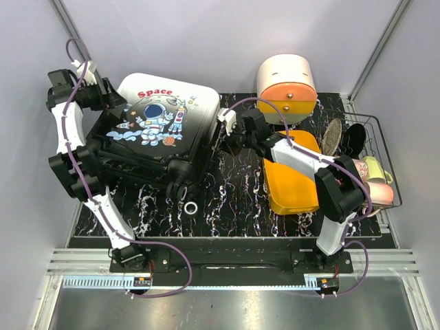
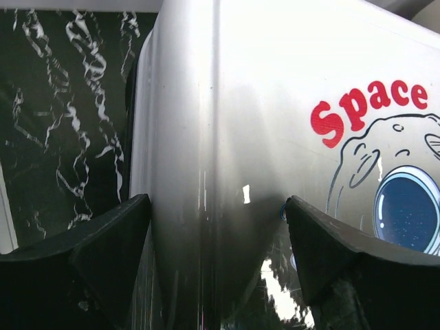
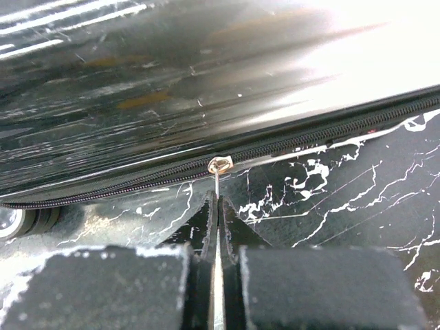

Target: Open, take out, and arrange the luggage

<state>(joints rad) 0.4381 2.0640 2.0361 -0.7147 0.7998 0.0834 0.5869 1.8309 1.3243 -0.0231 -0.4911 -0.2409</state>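
Lying nearest: a small pale ring (image 1: 191,207) is seen on the black marbled mat (image 1: 234,199), just in front of the wheels of the luggage (image 1: 161,130).
Orange tray (image 1: 292,185): set on the right half of the mat and partly covered from above by the right arm (image 1: 309,161).
Wire basket (image 1: 377,118): placed just beside the tray at the right edge; it is filled with mixed items, pink and green cups among them.
Right gripper (image 3: 216,199): held low over the mat at the luggage's right side, its fingers pressed together on the thin metal tab of the zipper pull (image 3: 220,165).
Zipper (image 3: 309,134): seen closed right of the pull but parted left of it in the right wrist view.
Luggage: laid flat and closed on the left half of the mat, with the astronaut and red "Space" print facing up, the white end far, and the black end and wheels near.
Left gripper (image 2: 216,206): its fingers (image 2: 103,254) are spread wide astride the far-left edge of the shell; whether they press on it cannot be told.
Drawer box (image 1: 287,79): white and orange, rounded, set at the far edge of the mat, right of the luggage and apart from it.
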